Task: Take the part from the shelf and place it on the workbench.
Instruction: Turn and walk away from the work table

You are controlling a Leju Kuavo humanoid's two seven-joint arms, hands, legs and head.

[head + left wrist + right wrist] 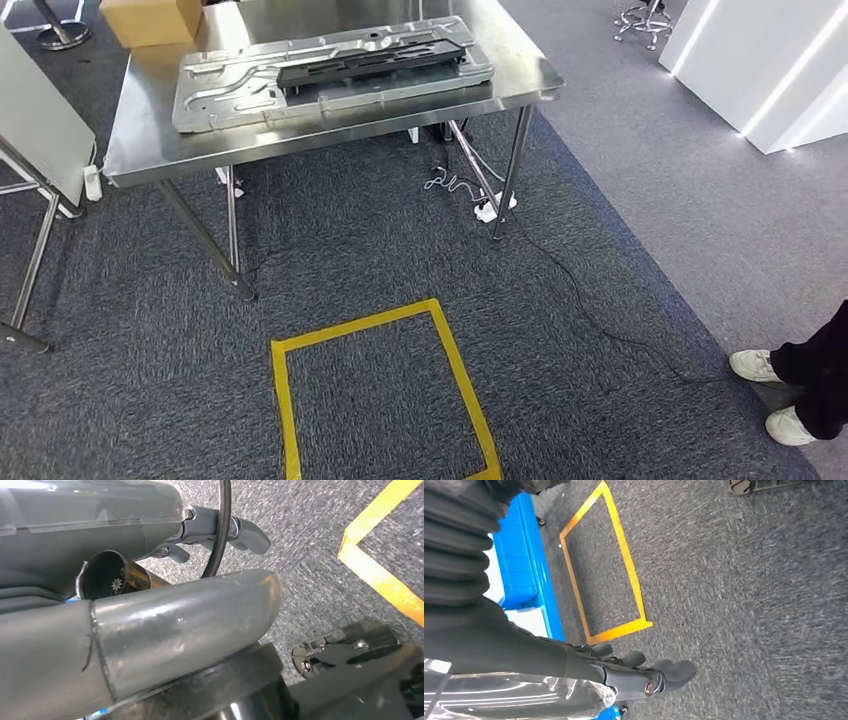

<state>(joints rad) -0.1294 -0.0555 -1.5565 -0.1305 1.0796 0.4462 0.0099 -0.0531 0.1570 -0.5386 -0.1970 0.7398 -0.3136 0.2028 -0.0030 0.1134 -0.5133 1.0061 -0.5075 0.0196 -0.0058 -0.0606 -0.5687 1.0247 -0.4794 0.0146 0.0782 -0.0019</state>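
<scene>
I see the metal part (330, 70) lying flat on the steel desk (150, 150), upper left of frame. Left robot hand (220, 530) and right robot hand (644, 672) hang empty, fingers apart.

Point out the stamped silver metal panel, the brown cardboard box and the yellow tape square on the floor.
stamped silver metal panel (240, 85): head view, its bare left half.
brown cardboard box (150, 20): head view, front face.
yellow tape square (455, 365): head view, right strip.
</scene>
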